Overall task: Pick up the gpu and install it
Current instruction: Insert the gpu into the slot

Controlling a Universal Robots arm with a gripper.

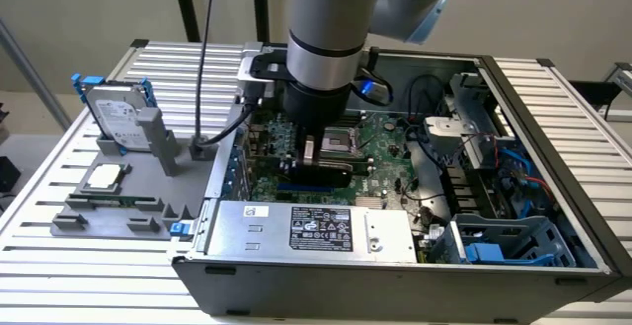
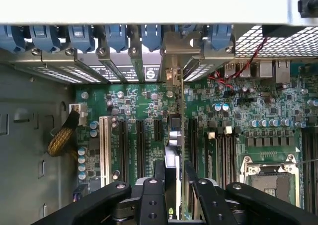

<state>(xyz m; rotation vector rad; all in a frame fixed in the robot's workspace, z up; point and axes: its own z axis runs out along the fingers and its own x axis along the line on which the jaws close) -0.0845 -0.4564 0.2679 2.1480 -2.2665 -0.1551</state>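
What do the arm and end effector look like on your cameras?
The silver-grey cylindrical arm has a black band and pale blue joint caps. The black end effector has flat fingers studded with small bolts. A black cable runs beside the arm.

A plain beige wall (image 1: 79, 7) stands behind the table (image 1: 59, 266), matte and bare. The table is made of silver ribbed aluminium slats with dark gaps between them, and its far corner on the exterior view's left lies close before the wall. Black upright poles (image 1: 183, 3) rise beyond the table's far edge, against the wall. Past the edge on the exterior view's left, a grey metal bar (image 1: 28, 69) leans at a slant, with pale floor (image 1: 25, 129) beneath it. The light is soft and even, casting a faint sheen on the slats and no hard shadows.
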